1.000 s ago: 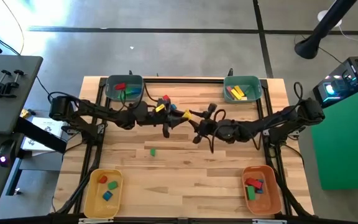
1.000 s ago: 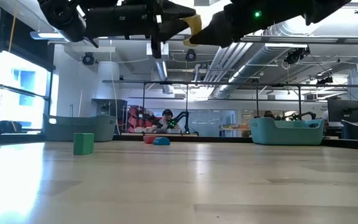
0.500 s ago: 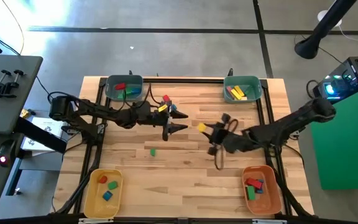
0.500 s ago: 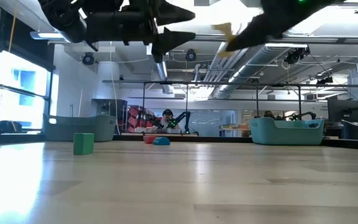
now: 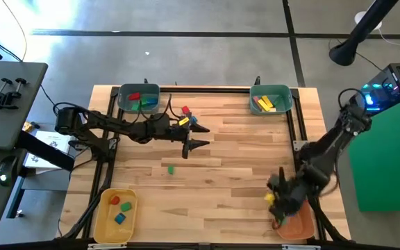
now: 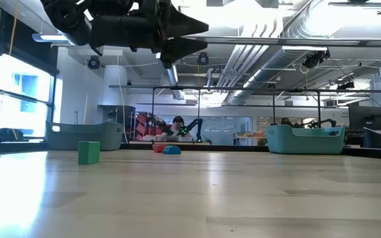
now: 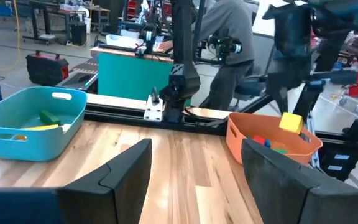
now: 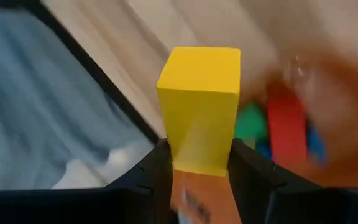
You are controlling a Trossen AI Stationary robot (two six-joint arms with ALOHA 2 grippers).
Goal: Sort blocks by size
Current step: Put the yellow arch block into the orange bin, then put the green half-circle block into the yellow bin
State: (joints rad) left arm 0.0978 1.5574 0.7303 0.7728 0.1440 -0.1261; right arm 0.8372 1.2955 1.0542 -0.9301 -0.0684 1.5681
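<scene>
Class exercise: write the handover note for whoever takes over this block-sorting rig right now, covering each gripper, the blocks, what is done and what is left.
Right gripper: shut on a yellow block, over the orange bin.
Left gripper: open, empty, raised over the table's far middle.
Done: blocks lie in all four corner bins.
Left: release the yellow block; a green block and a few more beside the left arm remain on the table.
</scene>
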